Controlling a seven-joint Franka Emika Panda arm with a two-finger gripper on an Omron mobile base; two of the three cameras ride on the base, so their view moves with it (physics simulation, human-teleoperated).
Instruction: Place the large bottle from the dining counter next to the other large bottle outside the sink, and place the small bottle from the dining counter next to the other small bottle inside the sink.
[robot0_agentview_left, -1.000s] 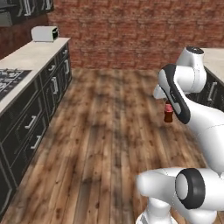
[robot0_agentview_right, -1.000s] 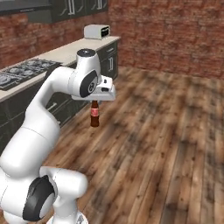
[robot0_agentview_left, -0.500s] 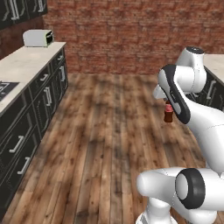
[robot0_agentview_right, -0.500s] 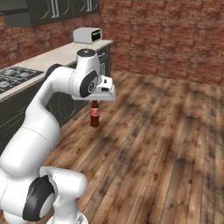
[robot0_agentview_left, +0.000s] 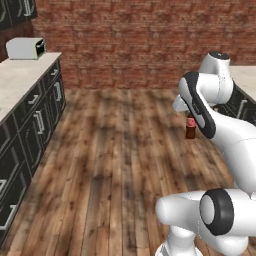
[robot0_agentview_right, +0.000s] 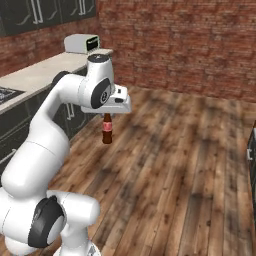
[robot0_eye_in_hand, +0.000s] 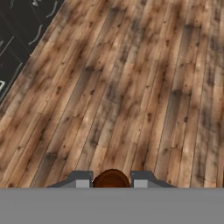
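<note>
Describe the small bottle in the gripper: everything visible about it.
The small bottle is a dark brown-red cola-style bottle with a narrow neck and a reddish label around its middle. It hangs upright in the air above the wooden floor, touching nothing below. The gripper is shut on its neck from above. In the hand view its rounded brown top sits between the two fingertips. Its material cannot be told.

no readable text, small bottle (robot0_agentview_right: 107, 131) red label too blurred
</note>
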